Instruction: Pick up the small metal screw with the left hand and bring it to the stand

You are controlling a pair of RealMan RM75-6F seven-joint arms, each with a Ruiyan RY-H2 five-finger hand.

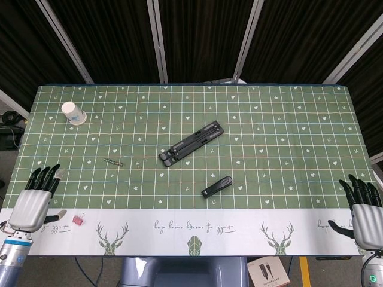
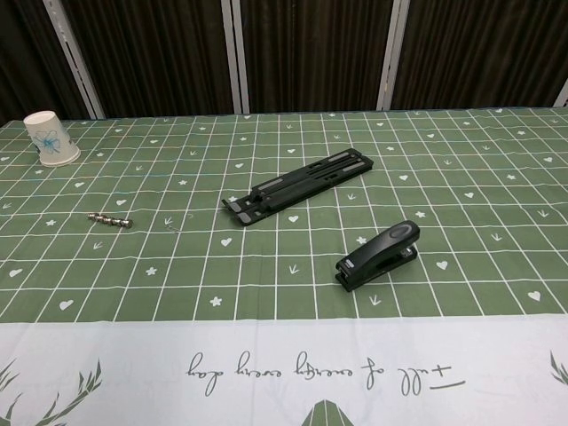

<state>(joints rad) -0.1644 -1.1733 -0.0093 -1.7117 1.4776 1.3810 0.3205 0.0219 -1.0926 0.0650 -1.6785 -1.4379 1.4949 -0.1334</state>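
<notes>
On the table (image 1: pixel 299 107), left of centre, the small metal screw (image 1: pixel 112 161) lies flat on the green checked cloth, well apart from my left robot hand (image 1: pixel 35 200), which sits at the near left edge with its fingers spread and nothing in it. My right robot hand (image 1: pixel 363 209) rests at the near right edge, likewise spread and empty. Neither shows in the chest view.

The stand (image 1: pixel 191 142), a flat black folded piece, lies slantwise near the middle of the table, to the right of the screw and apart from it. A black stapler (image 1: pixel 216 186) lies nearer to me than the stand, a paper cup (image 1: pixel 73 112) sits at the far left, and a pink binder clip (image 1: pixel 78 220) is just beside my left robot hand.

I judge the screw to be light, stiff and slippery, a ridged metal shaft lying low on the cloth, likely to roll or skid if nudged from one side. I would pinch it across the middle of its length between thumb and a fingertip, coming down from above so both pads meet it together. A thin wire-like scrap (image 2: pixel 173 222) lies near its right end; I would keep clear of it.
</notes>
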